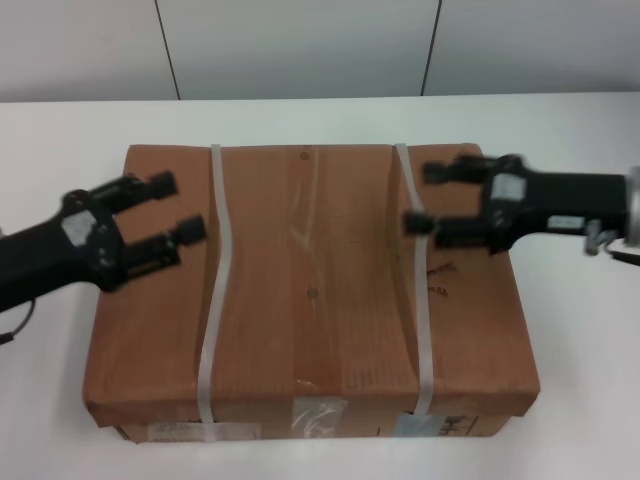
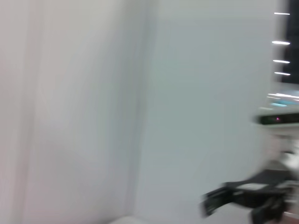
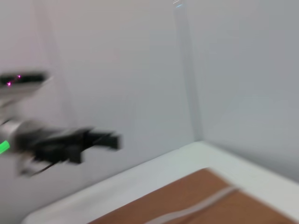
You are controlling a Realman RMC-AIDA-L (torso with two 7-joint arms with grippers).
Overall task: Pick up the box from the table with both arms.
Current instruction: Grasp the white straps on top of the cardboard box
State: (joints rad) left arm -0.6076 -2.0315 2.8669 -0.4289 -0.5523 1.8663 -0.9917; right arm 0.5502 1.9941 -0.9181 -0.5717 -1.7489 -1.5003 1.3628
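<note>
The box (image 1: pixel 310 290) lies flat in the middle of the table (image 1: pixel 560 130) in the head view, wrapped in brown paper with two whitish straps (image 1: pixel 215 290) across it and labels on its near side. My left gripper (image 1: pixel 175 207) is open above the box's left part. My right gripper (image 1: pixel 425 198) is open above the right strap. Both point inward toward each other. The right wrist view shows a corner of the box (image 3: pixel 205 200) and the left gripper (image 3: pixel 100 140) farther off. The left wrist view shows the right gripper (image 2: pixel 219 198) against the wall.
A pale panelled wall (image 1: pixel 300 45) rises behind the table. White tabletop shows on every side of the box, widest at the far left and far right.
</note>
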